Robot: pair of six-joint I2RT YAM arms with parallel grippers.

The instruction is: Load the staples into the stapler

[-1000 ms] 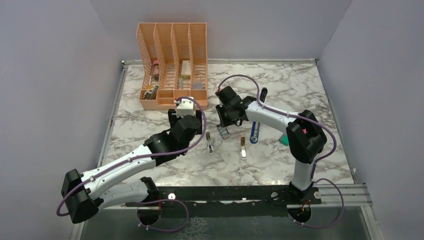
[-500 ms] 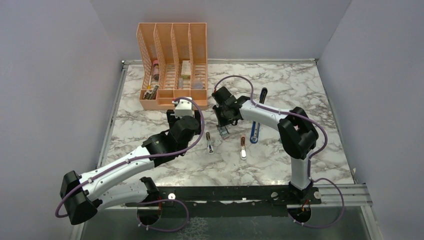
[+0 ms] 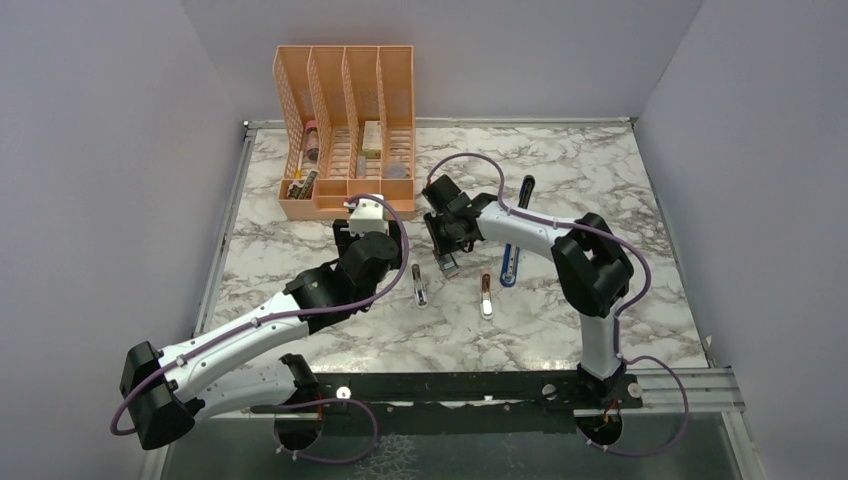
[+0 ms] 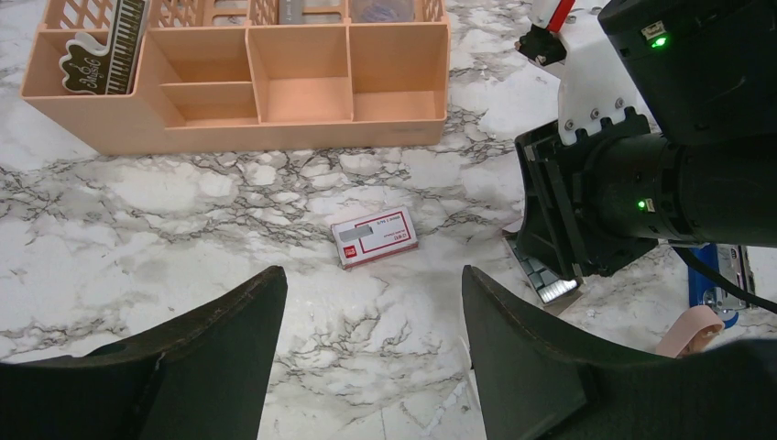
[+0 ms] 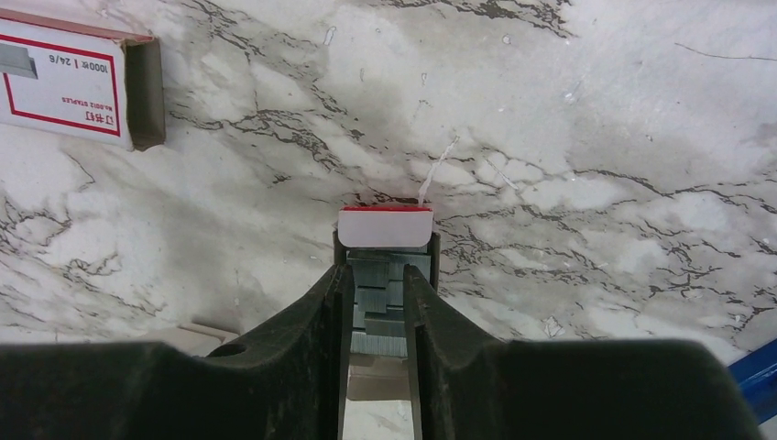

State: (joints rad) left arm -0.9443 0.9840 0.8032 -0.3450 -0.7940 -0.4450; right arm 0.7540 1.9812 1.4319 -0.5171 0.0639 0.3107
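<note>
Item: right fingers (image 5: 341, 293), drawn narrow and still opening over the staples (image 5: 377, 310) in their open tray (image 5: 385, 227); we judge no grip taken yet. Change: since a second ago the right elbow has swung left and the wrist has settled over the tray, while the left arm has barely moved. Item: left fingers (image 4: 247, 312), spread wide and empty, above the box sleeve (image 4: 374, 236). Item: stapler (image 3: 510, 265), on the desk (image 3: 600, 180) right of the tray, untouched. Loading remains undone; we judge that gripping the strip comes next.
</note>
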